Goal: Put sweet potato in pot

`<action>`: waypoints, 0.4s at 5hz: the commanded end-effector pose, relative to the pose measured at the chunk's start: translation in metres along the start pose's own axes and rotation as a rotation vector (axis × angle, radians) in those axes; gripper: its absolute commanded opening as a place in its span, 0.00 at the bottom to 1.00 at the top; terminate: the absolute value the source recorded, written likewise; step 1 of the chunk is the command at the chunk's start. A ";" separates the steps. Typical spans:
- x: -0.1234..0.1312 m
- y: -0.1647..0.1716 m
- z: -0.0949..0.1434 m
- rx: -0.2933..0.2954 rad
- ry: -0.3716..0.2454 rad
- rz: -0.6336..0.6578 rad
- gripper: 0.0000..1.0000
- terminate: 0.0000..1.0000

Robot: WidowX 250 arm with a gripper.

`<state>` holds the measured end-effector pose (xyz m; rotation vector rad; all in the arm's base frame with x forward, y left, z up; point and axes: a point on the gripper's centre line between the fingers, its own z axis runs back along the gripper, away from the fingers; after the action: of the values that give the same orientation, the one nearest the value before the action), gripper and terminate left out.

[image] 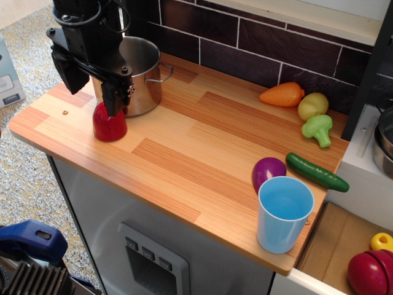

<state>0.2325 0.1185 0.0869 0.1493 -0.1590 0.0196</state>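
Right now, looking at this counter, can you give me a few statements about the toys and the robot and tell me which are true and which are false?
1. The red sweet potato stands on the counter beside the pot. True.
2. The gripper is right above the sweet potato. True.
3. The blue cup lies tipped on its side. False: it stands upright.
4. The purple toy sits inside the pot. False: it is on the counter next to the cup.
5. The cucumber lies near the cup. True.
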 end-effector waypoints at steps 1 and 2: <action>0.000 0.000 0.000 0.000 0.000 0.000 1.00 0.00; 0.008 0.007 -0.004 0.040 -0.038 0.021 1.00 0.00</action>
<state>0.2397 0.1268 0.0772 0.1905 -0.1849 0.0399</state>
